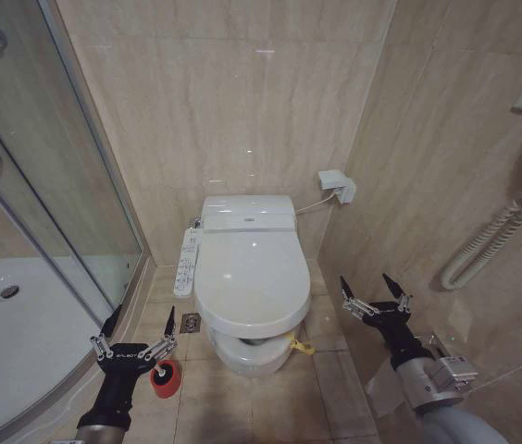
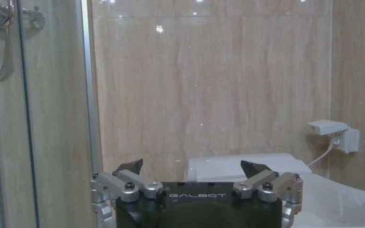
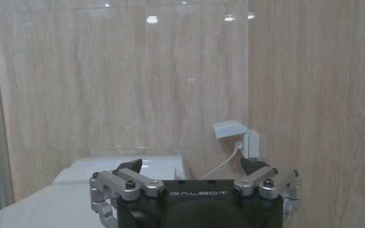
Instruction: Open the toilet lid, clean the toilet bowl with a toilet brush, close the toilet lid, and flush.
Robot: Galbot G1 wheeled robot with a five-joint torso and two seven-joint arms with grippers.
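Observation:
The toilet lid (image 1: 254, 268) is glossy white and is slightly raised over the toilet bowl (image 1: 242, 355). The bowl's white ceramic outside and a dark gap into the bowl show below it. A yellow strap (image 1: 303, 347) shows at the bowl's right side. My left gripper (image 1: 142, 316) is open and hovers left of the toilet, just above a small red cup holder (image 1: 165, 378) on the floor. The toilet brush stands there. My right gripper (image 1: 366, 282) is open to the right of the lid. Each wrist view shows its own open gripper (image 2: 192, 166) (image 3: 191, 165) with the lid (image 2: 350, 199) (image 3: 40, 209) beyond.
A glass shower screen (image 1: 57, 185) and white shower tray (image 1: 20, 324) stand at the left. A control panel (image 1: 185, 259) juts from the toilet's left side. A floor drain (image 1: 191, 322) lies beside the toilet's base. A wall socket (image 1: 338, 185) and a coiled cord (image 1: 483, 245) are at the right.

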